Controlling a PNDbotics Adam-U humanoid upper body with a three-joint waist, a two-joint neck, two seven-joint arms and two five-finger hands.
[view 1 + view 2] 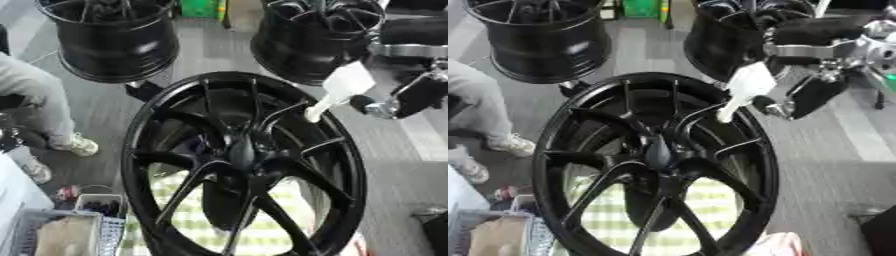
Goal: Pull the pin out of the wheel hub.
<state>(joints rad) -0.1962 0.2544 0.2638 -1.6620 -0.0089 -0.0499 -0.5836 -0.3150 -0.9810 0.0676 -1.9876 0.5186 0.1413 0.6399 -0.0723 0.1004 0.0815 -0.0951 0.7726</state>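
Note:
A large black spoked wheel [241, 165] fills the middle of both views, its hub [241, 150] at the centre where the spokes meet. A white pin [343, 87], wide at the top and tapering to a thin tip at the lower left, hangs over the wheel's upper right rim, away from the hub. My right hand [815, 97], black with silver joints, comes in from the upper right and holds the pin's wide end. How the fingers lie on the pin is partly hidden. My left hand just shows at the left edge of the left eye view.
Two more black wheels [114, 40] [315, 40] stand behind. A person's grey trouser leg [35, 95] and white shoe [83, 146] are at the left. A basket [61, 232] sits lower left; a green-checked cloth [201, 215] lies beneath the wheel.

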